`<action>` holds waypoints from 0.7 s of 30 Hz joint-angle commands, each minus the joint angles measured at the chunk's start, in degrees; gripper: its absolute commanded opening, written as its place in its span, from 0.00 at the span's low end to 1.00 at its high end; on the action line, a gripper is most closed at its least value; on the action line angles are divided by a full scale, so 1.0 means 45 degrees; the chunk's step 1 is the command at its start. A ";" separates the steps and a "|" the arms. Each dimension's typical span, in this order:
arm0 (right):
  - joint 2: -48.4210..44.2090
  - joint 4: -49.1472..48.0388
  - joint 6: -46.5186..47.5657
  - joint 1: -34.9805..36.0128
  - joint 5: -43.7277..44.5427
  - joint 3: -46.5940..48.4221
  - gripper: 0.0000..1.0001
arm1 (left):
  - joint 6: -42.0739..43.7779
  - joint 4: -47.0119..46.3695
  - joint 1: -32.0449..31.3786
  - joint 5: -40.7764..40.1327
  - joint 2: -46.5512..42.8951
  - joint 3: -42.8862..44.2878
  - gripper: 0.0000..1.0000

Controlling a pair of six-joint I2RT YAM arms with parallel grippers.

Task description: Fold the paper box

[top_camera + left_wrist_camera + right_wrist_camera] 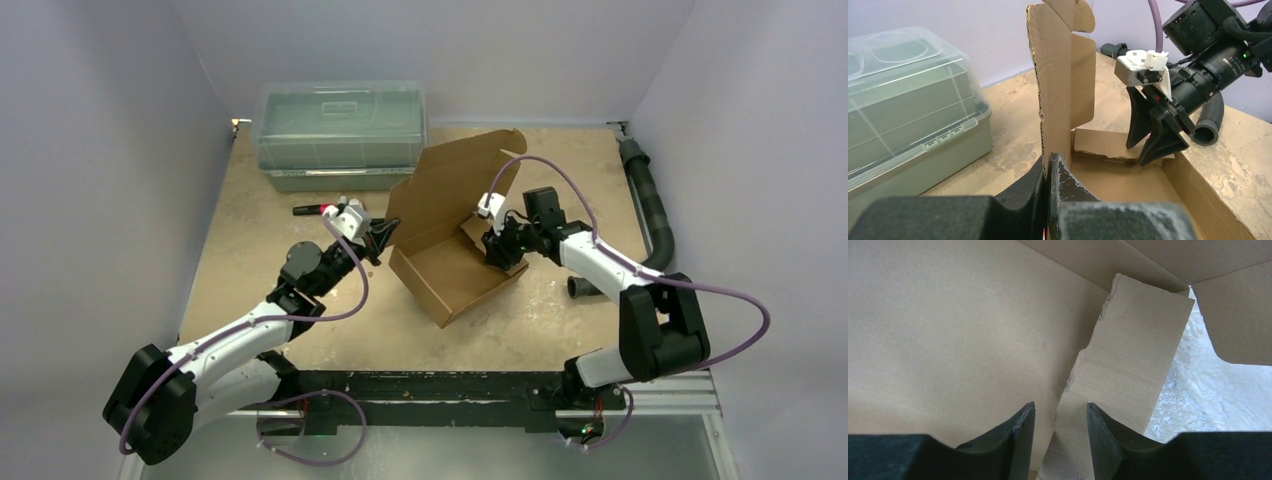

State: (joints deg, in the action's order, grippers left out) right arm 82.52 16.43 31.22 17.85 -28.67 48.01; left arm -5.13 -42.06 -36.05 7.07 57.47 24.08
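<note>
Two tools meet at the box (455,270), which stands half-formed in the middle of the counter (260,270), just in front of a clear bin (340,130). We see the left tool (1049,170) clamped shut on the side edge of the tall upright panel at the box's left corner, the lid (450,185) as we read it, holding it vertical. The right tool (1060,407) reaches down inside the tray with its jaws apart, straddling a small flap (1133,355) without, as far as we can tell, gripping it. What looks done: the floor of the box lies flat on the counter, the two walls nearest the arms stand up, and the lid rises open at the back, its rounded tabs pointing upward. What looks left, in our judgement: the small flap leans loose at the right end of the tray rather than sitting tucked against a wall, the corners show no sign of being locked, and the lid has to come down and have its tabs pushed in. We would put the job near its middle, with walls raised, nothing visibly secured and closing not begun. A red-tipped pen (312,210) lies on the counter just behind the left tool, and a black hose (650,200) runs along the right edge, both apart from the work.
</note>
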 commanded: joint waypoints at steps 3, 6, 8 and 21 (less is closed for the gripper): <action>0.0168 0.0768 -0.0304 -0.0866 -0.2356 0.0848 0.50 | 0.0332 -0.0194 -0.0061 0.0304 0.0107 0.0123 0.00; 0.0541 0.0914 -0.0665 -0.1186 -0.2924 0.1034 0.51 | 0.0341 -0.0181 -0.0061 0.0304 0.0070 0.0092 0.00; 0.0937 0.1009 -0.0966 -0.1441 -0.3265 0.1200 0.51 | 0.0335 -0.0146 -0.0065 0.0294 0.0032 0.0071 0.00; 0.2081 0.1054 -0.1883 -0.2271 -0.4268 0.1601 0.48 | 0.0242 -0.0145 -0.0070 0.0209 -0.0095 -0.0048 0.00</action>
State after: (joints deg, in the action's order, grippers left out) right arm 92.51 22.02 25.02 8.05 -46.11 52.71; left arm -4.80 -41.41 -36.05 7.27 57.84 24.08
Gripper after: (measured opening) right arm 0.522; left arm 0.009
